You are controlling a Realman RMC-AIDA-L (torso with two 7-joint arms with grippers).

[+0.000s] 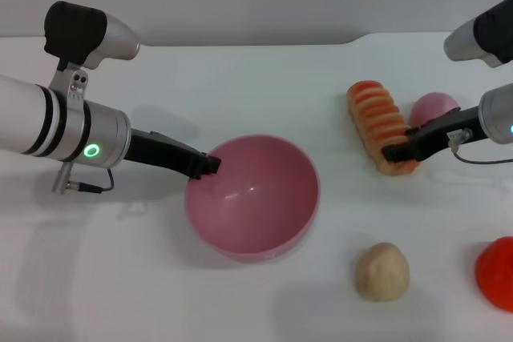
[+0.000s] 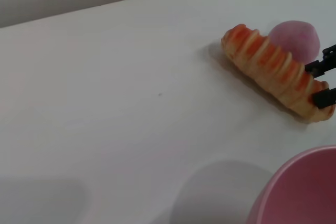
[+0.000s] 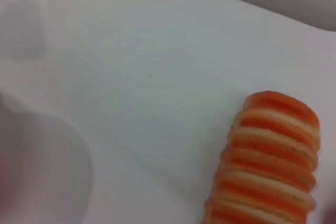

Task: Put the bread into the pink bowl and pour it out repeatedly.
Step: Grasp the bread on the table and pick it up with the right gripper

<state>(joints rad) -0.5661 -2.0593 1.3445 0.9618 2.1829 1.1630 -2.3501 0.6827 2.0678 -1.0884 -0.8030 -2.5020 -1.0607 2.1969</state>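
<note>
Orange-and-cream ridged bread (image 1: 377,122) lies striped side up on the white table (image 1: 240,78), just beside a small pink dome (image 1: 434,107), right of the pink bowl (image 1: 253,196). Right gripper (image 1: 398,152) is part open at the loaf's near end. Left gripper (image 1: 210,164) pinches the upright bowl's left rim.

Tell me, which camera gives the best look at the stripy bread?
The left wrist view: the whole bread shows there, lying on the table with the right pincer at one end. The head view shows it whole too, but smaller. The right wrist view shows only part of it.
</note>
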